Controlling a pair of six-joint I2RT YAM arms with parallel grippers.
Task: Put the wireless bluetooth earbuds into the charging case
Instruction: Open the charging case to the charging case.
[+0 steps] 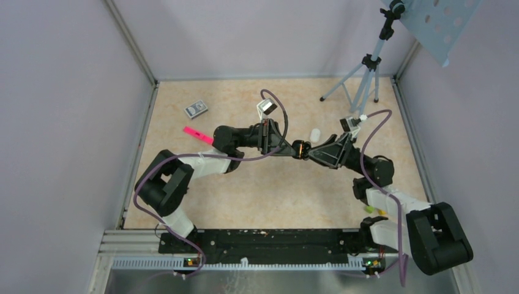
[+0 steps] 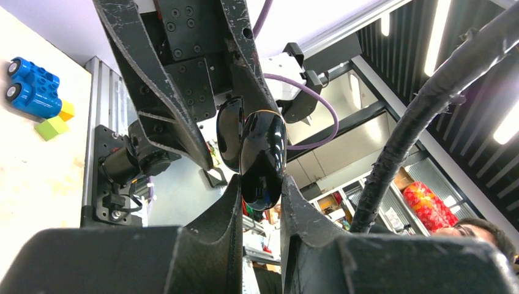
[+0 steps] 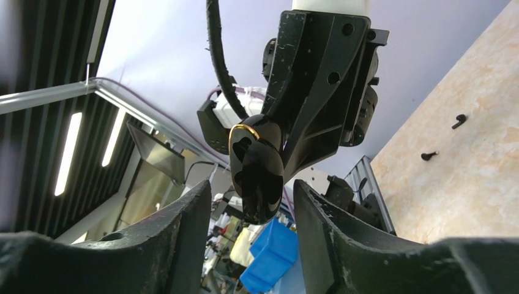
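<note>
The charging case (image 2: 263,160), glossy black with a thin gold rim, is held in the air over the middle of the table (image 1: 298,149). My left gripper (image 2: 261,179) is shut on its lower end. My right gripper (image 3: 252,184) faces it from the other side. Its jaws stand open on either side of the case (image 3: 256,174), with a gap on both sides. In the left wrist view the right gripper's fingers (image 2: 165,92) straddle the case's far end. No white earbuds show in any view.
A white pill-shaped object (image 1: 315,135) lies just behind the grippers. A pink marker (image 1: 197,134) and a small card box (image 1: 196,109) lie at the back left, and a tripod (image 1: 361,79) stands at the back right. Blue bricks (image 2: 30,87) lie near the right arm's base. Two small dark bits (image 3: 459,120) lie on the table.
</note>
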